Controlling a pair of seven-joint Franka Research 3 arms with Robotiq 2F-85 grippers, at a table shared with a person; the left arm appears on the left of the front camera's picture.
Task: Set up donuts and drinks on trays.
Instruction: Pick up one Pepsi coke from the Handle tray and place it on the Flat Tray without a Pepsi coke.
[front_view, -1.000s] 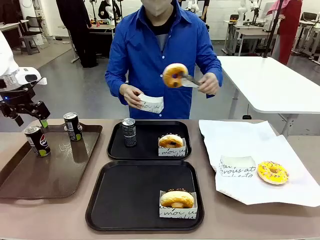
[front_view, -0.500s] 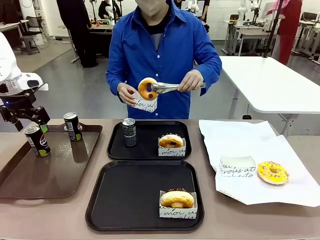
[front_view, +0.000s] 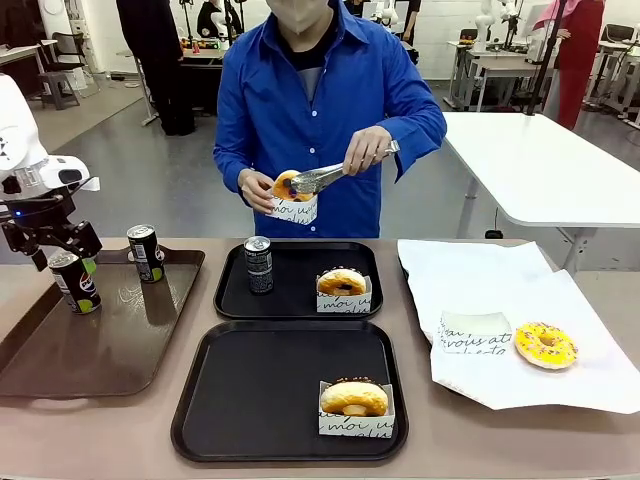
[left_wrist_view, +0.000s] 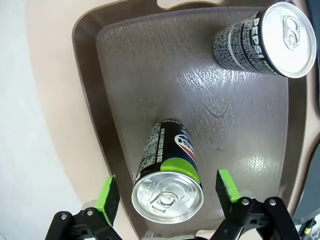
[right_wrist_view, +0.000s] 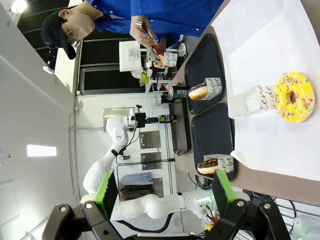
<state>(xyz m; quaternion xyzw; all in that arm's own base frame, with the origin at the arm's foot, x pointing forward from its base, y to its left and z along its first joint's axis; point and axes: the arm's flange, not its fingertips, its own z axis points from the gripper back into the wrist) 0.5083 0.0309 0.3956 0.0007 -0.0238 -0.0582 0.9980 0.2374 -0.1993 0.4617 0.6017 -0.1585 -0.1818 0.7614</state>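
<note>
Since the earlier frame the person has swung the tongs (front_view: 325, 178) down and across. The donut (front_view: 288, 186) that hung in the air now sits in the sleeve (front_view: 297, 211) held in the other hand (front_view: 258, 190). Our left arm (front_view: 25, 165) has dropped a little over the brown tray (front_view: 110, 350).

The left jaws are fully open and hold nothing. They straddle the green-marked can (left_wrist_view: 169, 167), with a pad on either side and a gap at each, which we read as lining up a grasp from above. That can stands upright at the left of the brown tray. A second can (front_view: 146, 253) stands at the tray's far edge, well apart, so the jaws have room.

The right jaws, in the right wrist view, are also wide open and empty. They are held off to the side, likely to leave the person space.

The far tray (front_view: 295, 298) already carries a can (front_view: 259, 264) and a sleeved donut (front_view: 343, 283). The near tray (front_view: 260, 390) has only another sleeved donut (front_view: 354, 398) at its near right. Its left half is bare, which we take to be where a drink goes.

On the paper (front_view: 500, 285) at the right of the worktop (front_view: 415, 340), a yellow donut (front_view: 546, 345) lies bare just beside an empty sleeve (front_view: 475, 332), waiting to be sleeved. We judge that tongs and sleeves keep fingers off the glaze.
</note>
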